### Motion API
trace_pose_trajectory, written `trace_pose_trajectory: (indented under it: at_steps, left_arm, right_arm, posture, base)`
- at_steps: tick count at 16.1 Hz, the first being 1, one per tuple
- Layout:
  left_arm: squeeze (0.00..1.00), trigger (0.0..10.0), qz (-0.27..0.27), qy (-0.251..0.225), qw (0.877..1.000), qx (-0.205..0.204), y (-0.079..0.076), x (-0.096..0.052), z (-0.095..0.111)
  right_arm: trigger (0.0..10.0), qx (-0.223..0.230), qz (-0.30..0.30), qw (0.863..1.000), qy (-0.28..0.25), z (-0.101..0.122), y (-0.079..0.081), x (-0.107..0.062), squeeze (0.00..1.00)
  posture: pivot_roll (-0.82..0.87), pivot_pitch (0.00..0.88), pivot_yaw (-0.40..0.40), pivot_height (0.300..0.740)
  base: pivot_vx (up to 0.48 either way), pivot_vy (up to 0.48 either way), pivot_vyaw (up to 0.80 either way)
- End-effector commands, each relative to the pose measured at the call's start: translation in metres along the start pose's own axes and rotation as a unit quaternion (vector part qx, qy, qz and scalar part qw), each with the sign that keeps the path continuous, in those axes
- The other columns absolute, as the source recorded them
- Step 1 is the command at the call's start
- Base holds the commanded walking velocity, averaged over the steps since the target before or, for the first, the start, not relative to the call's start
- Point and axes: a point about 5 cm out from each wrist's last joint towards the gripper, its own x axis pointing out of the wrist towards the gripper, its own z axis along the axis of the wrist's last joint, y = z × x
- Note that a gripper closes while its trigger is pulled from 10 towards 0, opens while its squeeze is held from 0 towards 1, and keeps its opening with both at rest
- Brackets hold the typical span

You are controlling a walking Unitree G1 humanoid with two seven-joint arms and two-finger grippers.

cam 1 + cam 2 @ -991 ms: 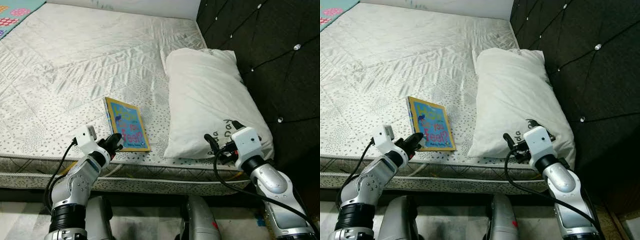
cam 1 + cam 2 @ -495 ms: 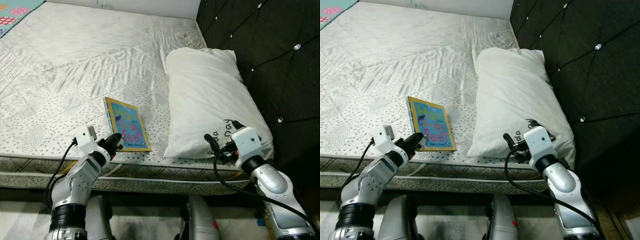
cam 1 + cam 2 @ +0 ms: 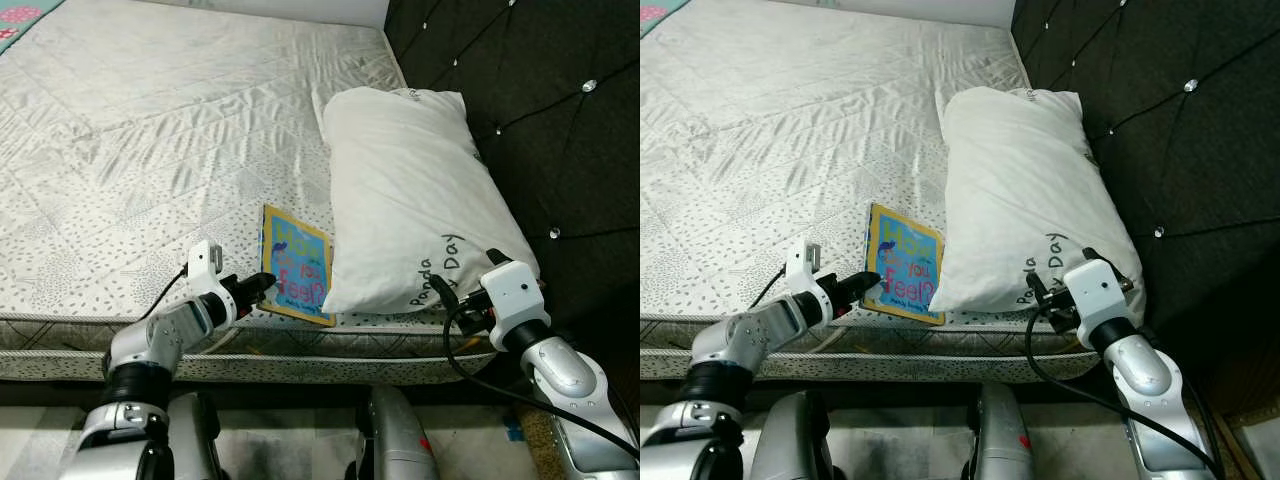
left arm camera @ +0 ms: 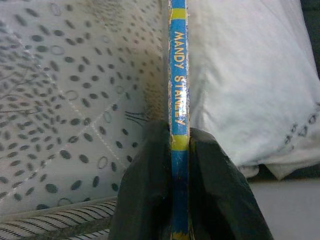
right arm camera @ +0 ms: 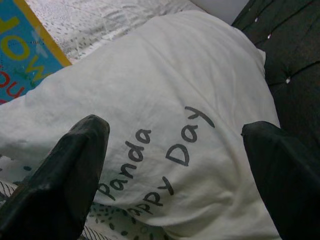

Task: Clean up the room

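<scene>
Pinching book (image 4: 178,75), spine "MANDY STANLEY": left gripper (image 4: 180,165); pillow (image 5: 165,125) "Panda Day".

head stereo: looks forward and down over the bed edge | left wrist: very close, along its fingers (image 4: 150,190) at the book (image 4: 179,100) spine | right wrist: close on the pillow (image 5: 165,110) (both shared with head)

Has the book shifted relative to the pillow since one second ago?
Yes. The book, clamped by the left gripper, now touches the pillow; earlier a gap separated them.
</scene>
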Motion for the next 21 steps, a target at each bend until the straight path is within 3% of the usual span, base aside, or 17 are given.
trace_pose_trajectory:
  at_steps: [1, 4, 7, 8, 9, 10, 12, 17, 21]
  left_arm:
    - [0.0, 10.0, -0.031, 0.038, 0.999, 0.011, -0.008, 0.002, -0.009]
    - [0.0, 10.0, -0.024, 0.045, 0.999, 0.012, -0.002, -0.003, -0.012]
    - [0.0, 10.0, 0.02, 0.054, 0.998, 0.014, 0.022, -0.015, -0.014]
    - [0.33, 10.0, 0.034, 0.057, 0.998, 0.014, 0.03, -0.021, -0.015]
    - [0.85, 10.0, 0.048, 0.057, 0.997, 0.013, 0.036, -0.024, -0.015]
    - [1.0, 10.0, 0.058, 0.058, 0.997, 0.015, 0.04, -0.026, -0.015]
    - [1.0, 10.0, 0.088, 0.051, 0.995, 0.019, 0.051, -0.031, -0.012]
    - [1.0, 10.0, 0.138, 0.011, 0.99, 0.026, 0.061, -0.035, 0.005]
    - [1.0, 10.0, 0.226, -0.06, 0.972, 0.035, 0.08, -0.053, 0.029]
  right_arm:
    - [10.0, -0.009, -0.011, 1.0, 0.0, 0.002, -0.007, -0.003, 0.0]
    - [10.0, -0.009, -0.013, 1.0, 0.002, 0.001, -0.008, -0.003, 0.0]
    - [10.0, -0.007, -0.012, 1.0, 0.003, 0.001, -0.007, -0.004, 0.0]
    - [10.0, -0.006, -0.012, 1.0, 0.003, 0.001, -0.007, -0.005, 0.0]
    - [10.0, -0.005, -0.012, 1.0, 0.003, 0.001, -0.007, -0.004, 0.0]
    - [10.0, -0.005, -0.012, 1.0, 0.002, 0.001, -0.007, -0.004, 0.0]
    - [10.0, -0.004, -0.012, 1.0, 0.001, 0.002, -0.007, -0.004, 0.0]
    - [10.0, -0.003, -0.014, 1.0, 0.002, 0.002, -0.008, -0.004, 0.0]
    - [10.0, 0.0, -0.013, 1.0, 0.002, 0.001, -0.006, -0.002, 0.0]
  posture:
    - [-0.29, 0.123, -0.125, 0.572]
    - [-0.29, 0.119, -0.123, 0.572]
    - [-0.29, 0.119, -0.123, 0.572]
    - [-0.29, 0.119, -0.123, 0.572]
    - [-0.29, 0.118, -0.124, 0.572]
    - [-0.29, 0.118, -0.124, 0.572]
    - [-0.29, 0.117, -0.123, 0.572]
    - [-0.29, 0.115, -0.122, 0.572]
    - [-0.28, 0.113, -0.12, 0.572]
  base:
    - [0.0, 0.0, 0.0]
    - [0.0, 0.0, 0.0]
    - [0.0, 0.0, 0.0]
    - [0.0, 0.0, 0.0]
    - [0.0, 0.0, 0.0]
    - [0.0, 0.0, 0.0]
    - [0.0, 0.0, 0.0]
    - [0.0, 0.0, 0.0]
    - [0.0, 0.0, 0.0]
